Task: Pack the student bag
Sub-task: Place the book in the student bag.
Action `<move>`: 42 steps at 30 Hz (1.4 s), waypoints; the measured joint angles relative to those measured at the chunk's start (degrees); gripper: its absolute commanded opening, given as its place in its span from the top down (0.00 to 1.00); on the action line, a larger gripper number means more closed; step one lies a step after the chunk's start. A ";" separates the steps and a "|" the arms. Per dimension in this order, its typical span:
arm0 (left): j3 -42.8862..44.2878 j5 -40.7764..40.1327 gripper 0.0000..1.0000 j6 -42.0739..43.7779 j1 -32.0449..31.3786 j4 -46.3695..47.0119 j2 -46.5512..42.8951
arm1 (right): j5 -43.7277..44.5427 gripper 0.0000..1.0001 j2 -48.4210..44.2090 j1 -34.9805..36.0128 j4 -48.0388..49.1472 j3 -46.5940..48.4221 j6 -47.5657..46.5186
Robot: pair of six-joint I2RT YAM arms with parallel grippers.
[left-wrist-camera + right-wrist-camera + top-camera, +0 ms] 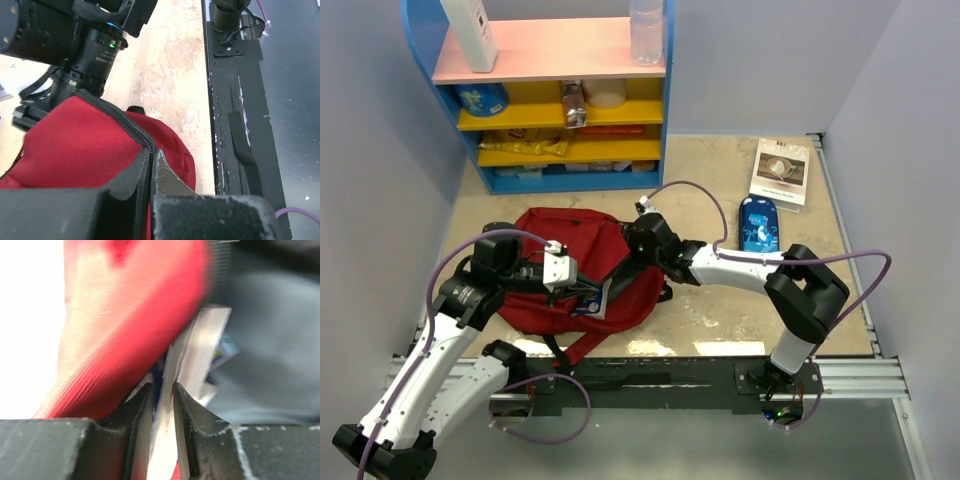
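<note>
Beige tabletop (720,312) bore the backpack (570,240); left claw (151,152) pinched its zipper edge (134,131), seemingly opening it for the book (200,340) right claw (162,388) clamped.

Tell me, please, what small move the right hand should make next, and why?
Probably slide the thin white-paged book deeper into the large dark red fabric backpack. The right hand pinches the book at the bag's mouth, the left hand holds the zipper edge pinched, and the book shows only partly inside in the top view.
</note>
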 measured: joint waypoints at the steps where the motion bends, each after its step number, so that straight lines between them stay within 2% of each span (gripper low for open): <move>1: -0.04 0.00 1.00 0.00 0.00 0.00 -0.04 | -0.76 0.76 0.04 0.39 0.61 0.57 0.04; 4: -0.09 0.00 1.00 0.00 0.09 0.07 -0.17 | -2.67 0.74 0.57 1.38 2.03 3.39 0.39; 5: -0.09 0.00 1.00 0.02 0.11 0.04 -0.26 | -3.43 0.66 0.68 1.64 3.10 3.89 0.44; 8: -0.11 -0.02 1.00 0.02 0.22 0.04 -0.59 | -5.57 0.52 0.90 2.03 4.92 4.00 0.50; 13: -0.17 -0.35 1.00 0.04 0.31 0.07 -0.92 | -6.69 0.50 2.12 0.35 0.92 3.98 -1.99; 17: -0.17 -0.42 1.00 0.48 0.31 -0.20 -0.96 | -1.42 0.46 1.18 -1.03 -6.38 4.11 -5.66; 19: -0.17 -0.42 1.00 0.48 0.31 -0.31 -1.03 | 1.09 0.49 0.61 -1.42 -9.90 4.33 -7.28; 23: -0.17 -0.42 1.00 0.48 0.31 -0.28 -1.16 | 3.56 0.72 -0.15 -1.64 -13.53 4.44 -9.55; 25: -0.17 -0.39 1.00 0.46 0.31 -0.26 -1.16 | 3.74 0.76 -0.17 -1.64 -13.62 4.39 -9.81; 34: -0.17 -0.37 1.00 0.07 0.31 0.04 -0.92 | 3.50 0.85 2.62 0.17 -8.70 5.64 -8.76; 42: -0.17 -0.28 1.00 0.00 0.31 0.20 -0.79 | 1.33 0.84 10.71 4.68 -3.61 11.23 -6.27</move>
